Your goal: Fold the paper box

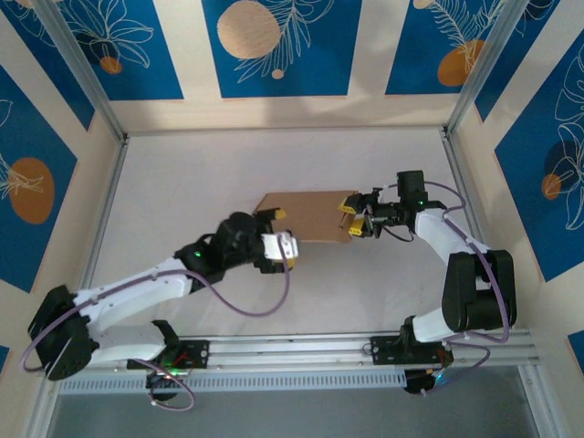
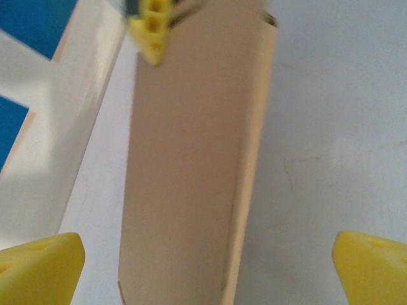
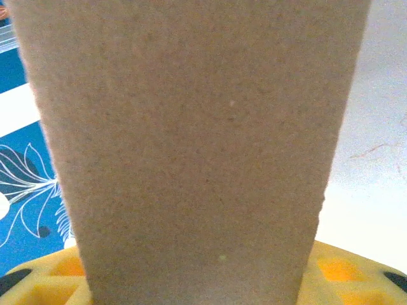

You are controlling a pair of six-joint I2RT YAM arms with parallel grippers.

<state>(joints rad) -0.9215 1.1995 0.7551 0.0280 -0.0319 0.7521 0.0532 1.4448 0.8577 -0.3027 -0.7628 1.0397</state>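
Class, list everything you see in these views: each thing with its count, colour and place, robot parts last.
paper box: one, brown, mid-table, between the tools
table: one, white, under everything
wall panels: several, blue with orange discs, around the table
frame posts: two, silver, far corners
rail: one, silver, near edge, under the arm bases
left arm: one, white and black, lower left
right arm: one, white and black, right
left tool: one, yellow-tipped, open, by the box's left end
right tool: one, yellow-tipped, closed on the box's right edge
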